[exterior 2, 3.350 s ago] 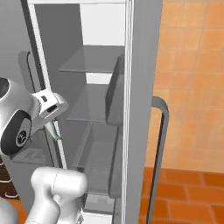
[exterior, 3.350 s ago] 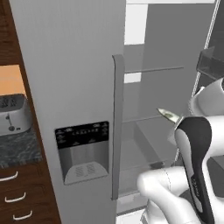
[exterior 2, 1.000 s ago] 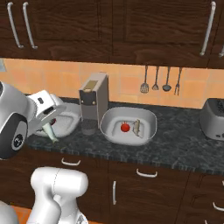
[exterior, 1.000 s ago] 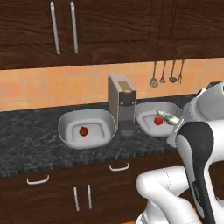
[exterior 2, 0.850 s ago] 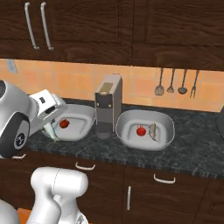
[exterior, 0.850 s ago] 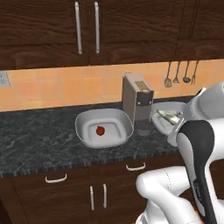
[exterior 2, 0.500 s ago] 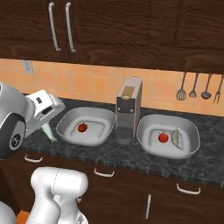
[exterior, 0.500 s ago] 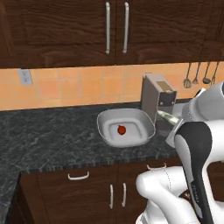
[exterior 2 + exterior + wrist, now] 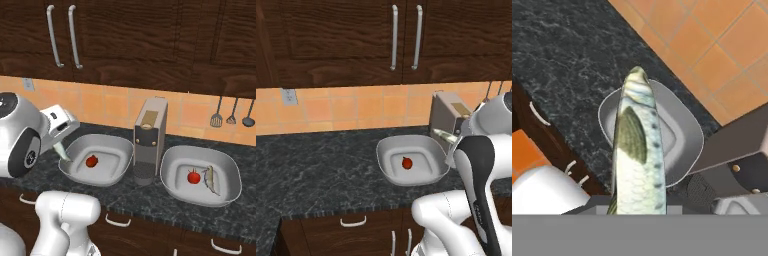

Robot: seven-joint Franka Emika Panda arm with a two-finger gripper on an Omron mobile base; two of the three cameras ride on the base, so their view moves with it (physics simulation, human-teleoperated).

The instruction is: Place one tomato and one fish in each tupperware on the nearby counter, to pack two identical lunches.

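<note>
My gripper (image 9: 59, 144) is shut on a silvery-green fish (image 9: 637, 155), held above the near left rim of the left tupperware (image 9: 115, 160). That tub holds one red tomato (image 9: 91, 161). The right tupperware (image 9: 180, 160) holds a tomato (image 9: 193, 176) and a second fish (image 9: 210, 179). In the left base view the held fish (image 9: 443, 134) pokes out over the right rim of the tupperware (image 9: 391, 155), whose tomato (image 9: 406, 163) lies in the middle. In the hand view the fish covers the middle of the tupperware (image 9: 682, 130). Both tubs rest on the black counter (image 9: 316, 170).
A tall coffee machine (image 9: 150, 140) stands between the two tubs, close to the right of the left one. Utensils (image 9: 232, 114) hang on the orange tile wall at the right. Dark wall cabinets (image 9: 406, 40) hang above, and drawers (image 9: 120, 222) run below the counter edge.
The whole scene has shifted: the base has gone from the open fridge to the counter and has drawn in closer to it. The fish has stayed in my shut gripper.
</note>
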